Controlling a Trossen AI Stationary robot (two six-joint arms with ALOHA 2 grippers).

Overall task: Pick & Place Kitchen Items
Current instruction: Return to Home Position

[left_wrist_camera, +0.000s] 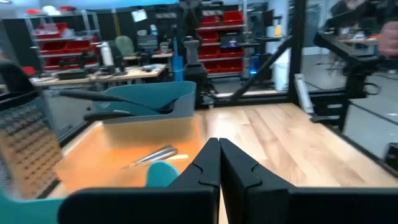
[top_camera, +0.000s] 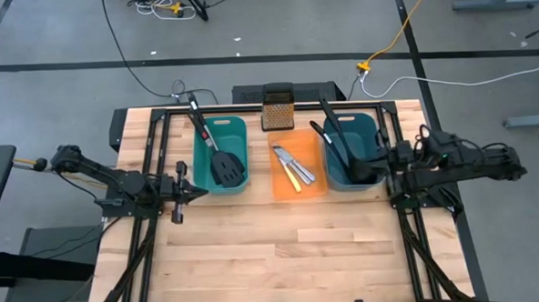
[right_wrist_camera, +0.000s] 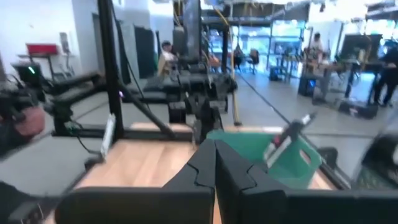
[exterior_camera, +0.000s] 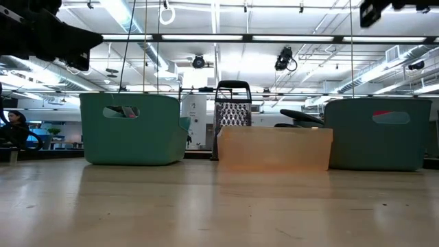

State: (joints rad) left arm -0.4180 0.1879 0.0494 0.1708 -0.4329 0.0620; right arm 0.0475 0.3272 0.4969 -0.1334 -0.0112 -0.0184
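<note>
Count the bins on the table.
3. One teal bin on the left arm's side, holding spatulas; the orange bin in the middle, holding knives; a second teal bin on the right arm's side, holding ladles. None looks hidden.

On my bench (top_camera: 283, 260), three bins stand in a row: spatulas (top_camera: 227, 167) in the left bin (top_camera: 199, 145), knives (top_camera: 296, 169) in the middle bin (top_camera: 285, 191), ladles (top_camera: 342, 148) in the right bin (top_camera: 371, 128). The grater (top_camera: 278, 110) stands behind the middle bin.
</note>
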